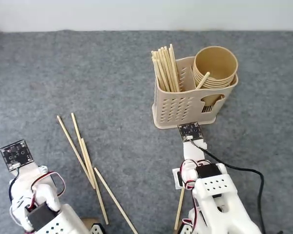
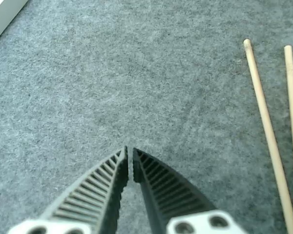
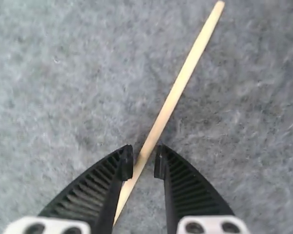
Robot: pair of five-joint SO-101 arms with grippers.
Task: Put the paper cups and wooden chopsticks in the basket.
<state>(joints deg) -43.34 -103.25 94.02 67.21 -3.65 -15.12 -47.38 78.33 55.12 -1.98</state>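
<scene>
Our right hand (image 3: 143, 161) stands slightly open, straddling one wooden chopstick (image 3: 180, 83) that lies flat on the grey tabletop (image 1: 112, 73), not clamping it; our left hand (image 2: 129, 151) is clenched on nothing; four loose chopsticks (image 1: 88, 165) lie between the arms; the basket (image 1: 178, 109) holds a chopstick bundle (image 1: 166, 68) and stacked paper cups (image 1: 216, 63), both too tightly packed to count.

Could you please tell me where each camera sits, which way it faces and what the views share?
High view: fixed above, looking down on the grey felt table, beige slotted plastic basket and both white arms.
Left wrist view: on the left arm, facing down past its shut left gripper toward three loose wooden chopsticks.
Right wrist view: on the right arm, facing down past its open right gripper, which straddles one wooden chopstick.
Shared: those chopsticks also lie in the high view.
</scene>
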